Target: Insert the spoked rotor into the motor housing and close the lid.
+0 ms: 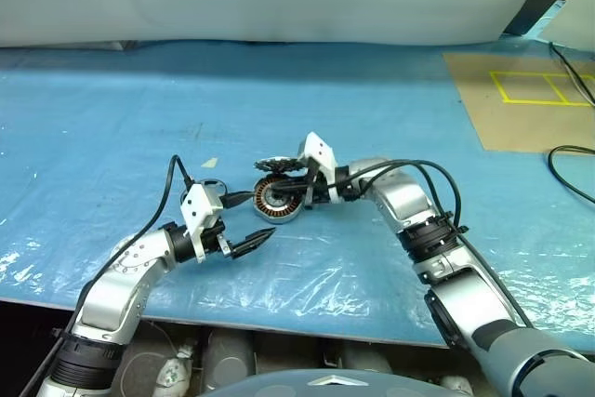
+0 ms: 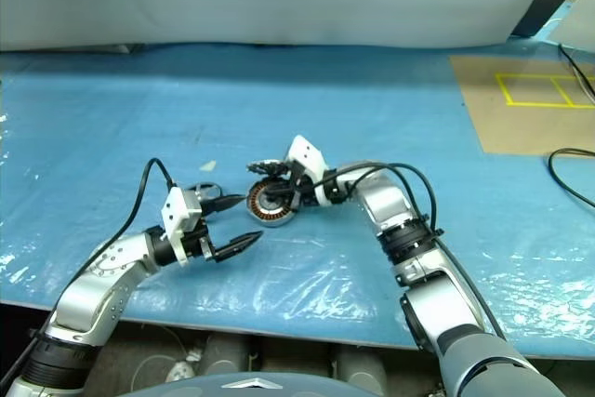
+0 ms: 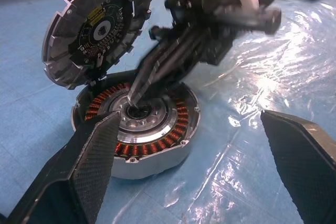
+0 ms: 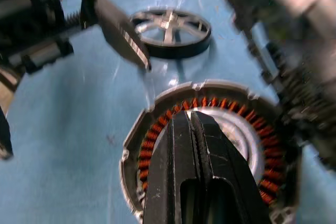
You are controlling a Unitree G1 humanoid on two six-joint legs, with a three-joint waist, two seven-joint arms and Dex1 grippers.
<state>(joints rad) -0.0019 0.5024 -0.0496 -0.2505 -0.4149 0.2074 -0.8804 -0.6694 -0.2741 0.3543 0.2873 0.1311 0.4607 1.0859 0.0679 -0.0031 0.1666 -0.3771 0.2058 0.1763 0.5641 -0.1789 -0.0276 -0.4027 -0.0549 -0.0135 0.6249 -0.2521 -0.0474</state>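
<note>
My right claw [image 4: 193, 116] is clenched with nothing between its two black fingers, and my right wrist view shows them pressed flat together, their tips over the pale centre of the motor housing [image 4: 157, 129] and ringed by its copper-orange windings. My left wrist view gives the same claw from the side: the joined tips point down into the dark middle of the housing, though I cannot tell whether they touch it. That view also shows the lid [image 3: 94, 27] standing open, tilted up on its hinge at the housing's far edge, its ribbed inner face and dark round centre turned toward the camera; from the head it is a dark disc just above the housing. My left claw [image 1: 249, 244] is released, its fingers spread wide and gripping nothing, held in the air just beside the housing on the near left; the left wrist view frames the housing between those two fingers [image 3: 92, 166]. The spoked rotor [image 4: 170, 31] is plain in the right wrist view, lying flat on the blue sheet, apart from the housing, with a black finger of my left claw reaching between the two. From the head the rotor is a small ring near my left wrist. Everything sits on the desk [image 1: 112, 127], under a blue cover with wrinkled clear plastic along the near edge.
</note>
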